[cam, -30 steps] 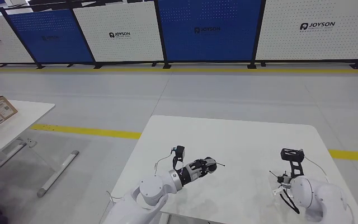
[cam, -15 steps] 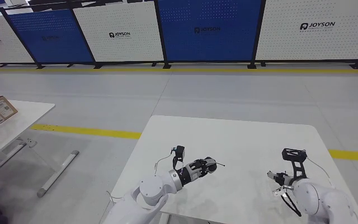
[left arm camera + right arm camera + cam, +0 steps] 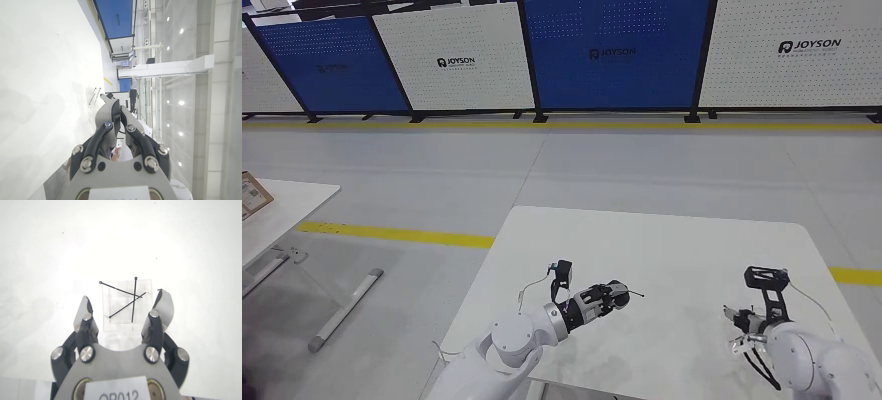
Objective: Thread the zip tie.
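Note:
My left gripper (image 3: 620,295) (image 3: 120,111) hangs over the near middle of the white table (image 3: 672,240), shut on a thin black zip tie (image 3: 635,294) whose end sticks out past the fingertips. Three more black zip ties (image 3: 124,307) lie crossed over one another on a small clear plate (image 3: 145,285) near the table's right front. My right gripper (image 3: 123,294) (image 3: 739,325) hovers directly above that plate, open. Its fingers (image 3: 86,306) straddle the ties without touching them.
In the left wrist view the clear plate (image 3: 89,92) lies far off near the table edge. Blue and white pegboard panels (image 3: 617,50) stand across the floor behind. Another table's corner (image 3: 272,210) is at far left.
The right arm has shifted slightly above the plate of zip ties. The left arm has kept still with its zip tie.

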